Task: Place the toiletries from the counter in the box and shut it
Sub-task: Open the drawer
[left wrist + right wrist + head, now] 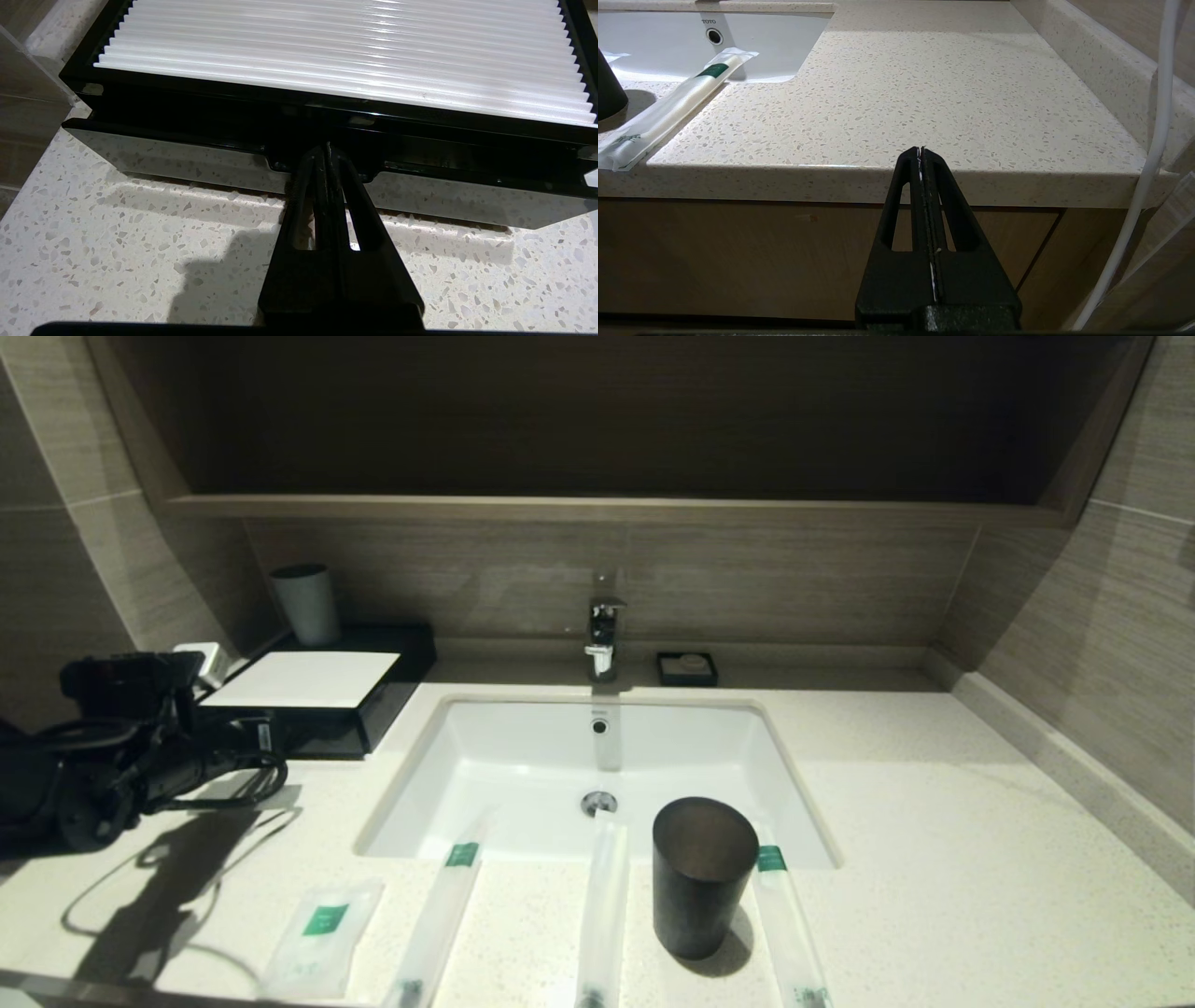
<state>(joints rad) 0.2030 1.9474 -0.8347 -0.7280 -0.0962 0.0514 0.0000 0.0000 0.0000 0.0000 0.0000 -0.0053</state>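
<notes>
At the counter's back-left corner, the left gripper, fingers pressed together, touches the box's drawer front. The right gripper, likewise closed and empty, hangs off the front edge.

Cream speckled stone counter with white sink basin, black box with ribbed white top directly ahead of the left gripper, flat sachet, three long sachets and dark cup lying well to its right along the front edge, small black soap dish by the back wall
</notes>
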